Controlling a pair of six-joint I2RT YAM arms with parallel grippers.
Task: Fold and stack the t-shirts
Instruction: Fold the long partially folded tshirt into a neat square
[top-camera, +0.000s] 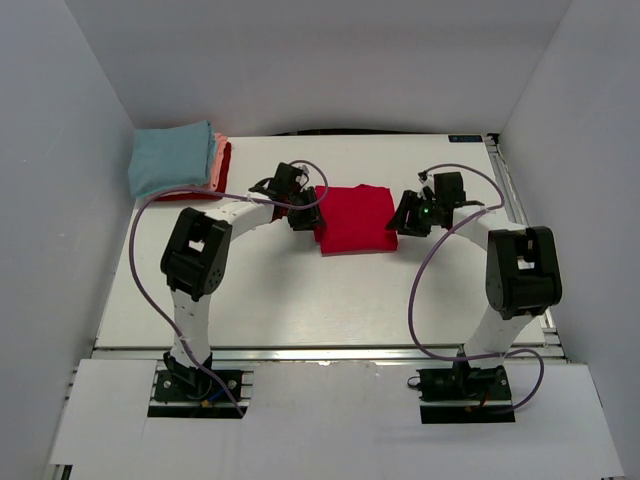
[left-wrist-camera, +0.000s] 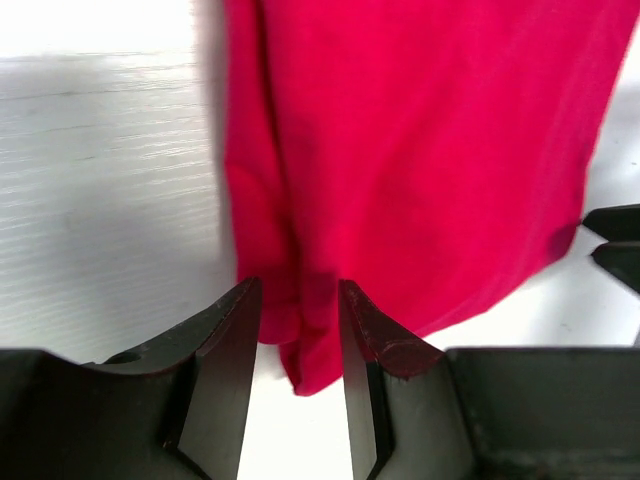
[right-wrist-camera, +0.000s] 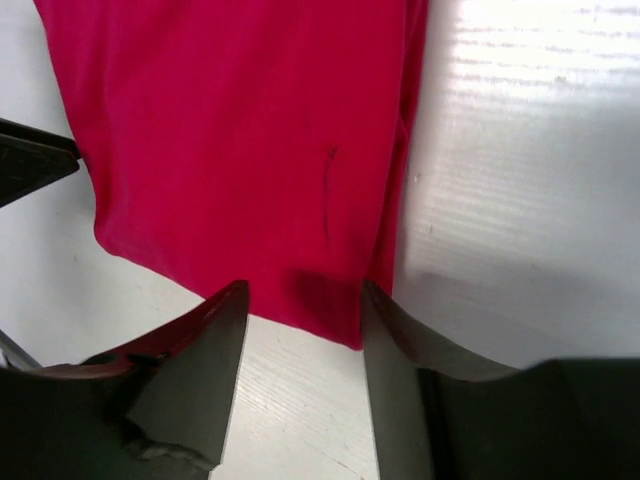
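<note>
My left fingers (top-camera: 308, 214) sit at the left edge of the red t-shirt (top-camera: 355, 218), and my right fingers (top-camera: 404, 214) sit at its right edge, so the shirt lies between my two arms. It is folded into a rough rectangle and rests flat on the tabletop (top-camera: 300, 300), a little beyond the middle, toward the far edge.

From my left wrist, both left fingers stand about half apart, one on either side of the shirt's doubled-over side edge. A corner of red cloth (left-wrist-camera: 420, 150) shows in the gap between them, with white tabletop below it. Whether the pads press on the cloth, I cannot tell.

From my right wrist the picture is much the same. The right fingers are parted somewhat wider, and the near corner of the shirt (right-wrist-camera: 230, 130) reaches just into the gap. Bare tabletop shows between the fingers nearer to the camera. The cloth looks loose there, not pinched.

At the far left corner of the tabletop lies a stack of folded shirts, well apart from the red one. A light blue shirt (top-camera: 172, 160) is on top. A salmon-pink shirt (top-camera: 219, 158) and a folded red shirt (top-camera: 227, 168) peek out at the right side beneath it.
</note>
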